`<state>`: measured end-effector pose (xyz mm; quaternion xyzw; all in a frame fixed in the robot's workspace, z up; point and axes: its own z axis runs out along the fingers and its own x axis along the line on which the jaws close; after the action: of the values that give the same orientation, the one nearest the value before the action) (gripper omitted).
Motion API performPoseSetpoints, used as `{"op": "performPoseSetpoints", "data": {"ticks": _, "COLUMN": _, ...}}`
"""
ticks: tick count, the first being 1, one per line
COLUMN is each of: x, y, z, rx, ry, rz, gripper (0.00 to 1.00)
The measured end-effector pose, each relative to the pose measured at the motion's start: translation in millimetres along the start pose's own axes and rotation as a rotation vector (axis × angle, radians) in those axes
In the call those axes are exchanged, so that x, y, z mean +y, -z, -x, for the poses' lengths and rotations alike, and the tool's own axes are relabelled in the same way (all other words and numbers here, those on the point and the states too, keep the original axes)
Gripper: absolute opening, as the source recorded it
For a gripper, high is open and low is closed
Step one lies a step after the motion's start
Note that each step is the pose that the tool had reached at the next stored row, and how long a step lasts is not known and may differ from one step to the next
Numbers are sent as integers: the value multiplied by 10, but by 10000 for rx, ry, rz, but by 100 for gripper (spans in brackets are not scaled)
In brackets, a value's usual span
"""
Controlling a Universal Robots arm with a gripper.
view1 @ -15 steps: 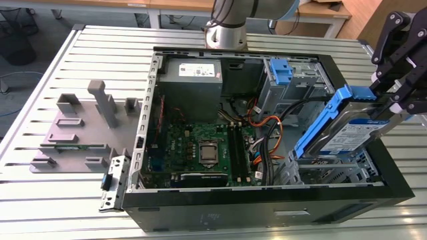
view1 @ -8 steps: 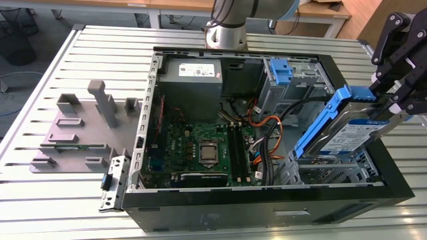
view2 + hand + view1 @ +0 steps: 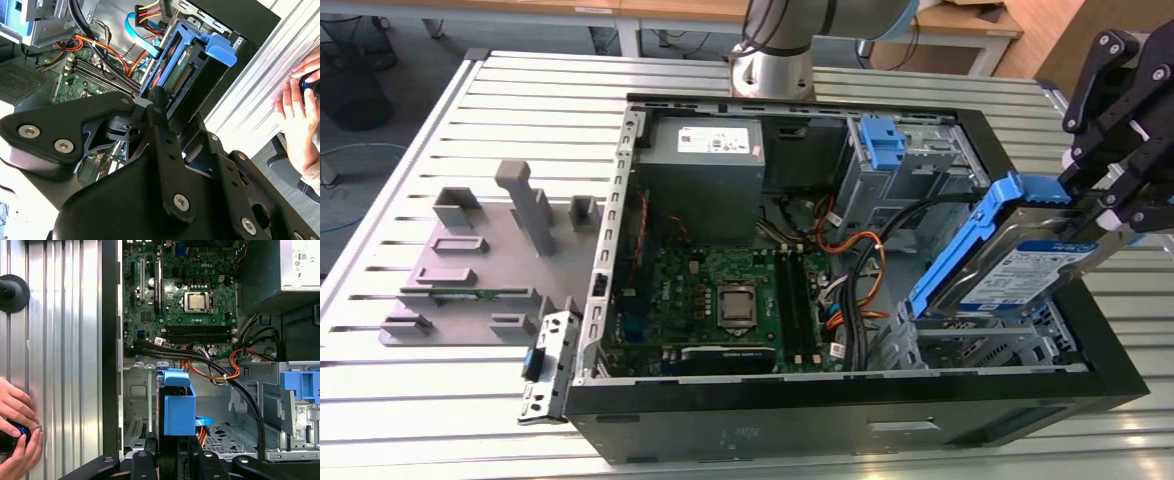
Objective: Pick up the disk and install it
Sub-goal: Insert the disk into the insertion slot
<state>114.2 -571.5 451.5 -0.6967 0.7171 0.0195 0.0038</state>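
Gripper: clamped on the disk at its upper end. The disk sits tilted, lower end at the drive cage, exterior view's right of the open computer case. Motherboard: exposed alongside. Person's hands: on the slatted table, outside the case.

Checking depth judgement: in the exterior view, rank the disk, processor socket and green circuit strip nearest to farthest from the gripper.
1. The disk, held by the gripper at the exterior view's right.
2. The processor socket, on the motherboard, mid-case.
3. The green circuit strip, on the grey fixture at the exterior view's left.
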Motion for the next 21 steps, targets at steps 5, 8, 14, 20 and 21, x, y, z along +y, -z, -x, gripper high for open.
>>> {"op": "performPoseSetpoints", "data": {"ticks": 5, "x": 0, "y": -1, "z": 0, "rx": 1, "ry": -3, "rz": 0, "gripper": 35}}
{"op": "performPoseSetpoints", "data": {"ticks": 8, "x": -1, "y": -6, "z": 0, "rx": -1, "ry": -3, "rz": 0, "gripper": 35}}
{"op": "performPoseSetpoints", "data": {"ticks": 14, "x": -1, "y": -20, "z": -1, "rx": 22, "ry": -3, "rz": 0, "gripper": 35}}
{"op": "performPoseSetpoints", "data": {"ticks": 20, "x": -1, "y": -34, "z": -1, "rx": 40, "ry": -4, "rz": -1, "gripper": 35}}
{"op": "performPoseSetpoints", "data": {"ticks": 21, "x": -1, "y": -34, "z": -1, "rx": 43, "ry": -4, "rz": -1, "gripper": 35}}
